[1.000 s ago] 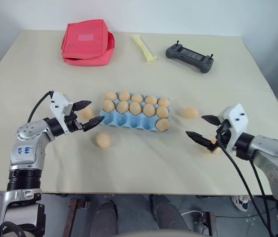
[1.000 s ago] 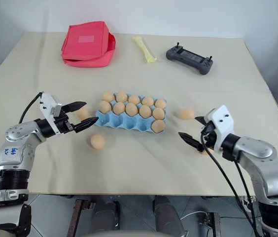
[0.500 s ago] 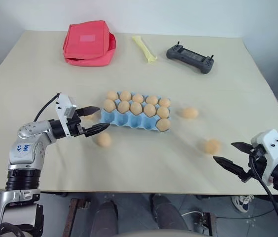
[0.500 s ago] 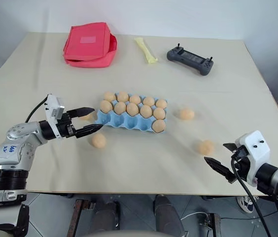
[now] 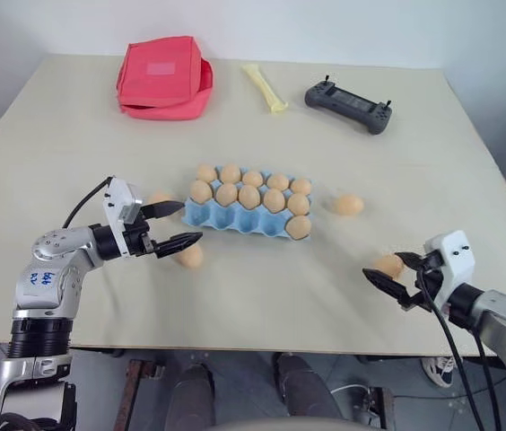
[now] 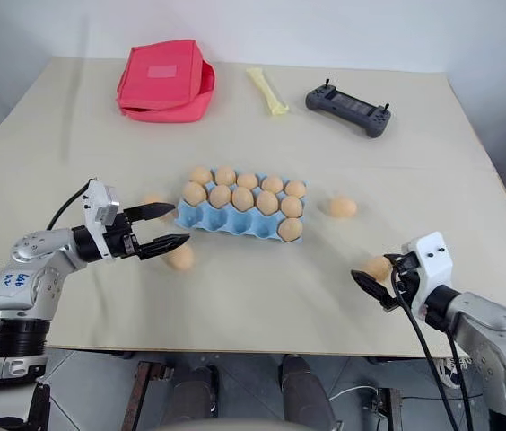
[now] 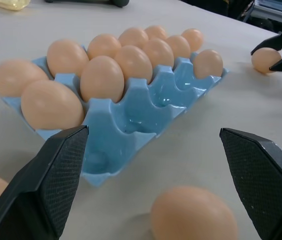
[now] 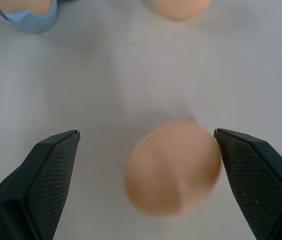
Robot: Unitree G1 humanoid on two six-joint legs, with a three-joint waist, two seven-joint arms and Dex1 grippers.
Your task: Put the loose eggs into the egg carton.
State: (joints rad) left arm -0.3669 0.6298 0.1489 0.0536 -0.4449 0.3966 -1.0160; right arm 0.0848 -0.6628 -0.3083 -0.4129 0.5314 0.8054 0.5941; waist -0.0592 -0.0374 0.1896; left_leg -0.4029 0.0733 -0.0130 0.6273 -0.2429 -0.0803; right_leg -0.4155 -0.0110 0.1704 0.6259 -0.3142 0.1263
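The light blue egg carton lies mid-table with several tan eggs in its two far rows and one in the near right corner cup; its other near cups are bare. My left gripper is open just left of the carton. One loose egg lies just in front of it and another just behind it. My right gripper is open low over the table, its fingers on either side of a loose egg without gripping it. One more loose egg lies right of the carton.
A red fabric pouch, a yellow stick-like object and a black controller lie along the far side of the table. The table's near edge runs just below both arms.
My right gripper swung out to the lower right, then came back low so its open fingers flank the egg. My left gripper shifted slightly right and nearer, still open.
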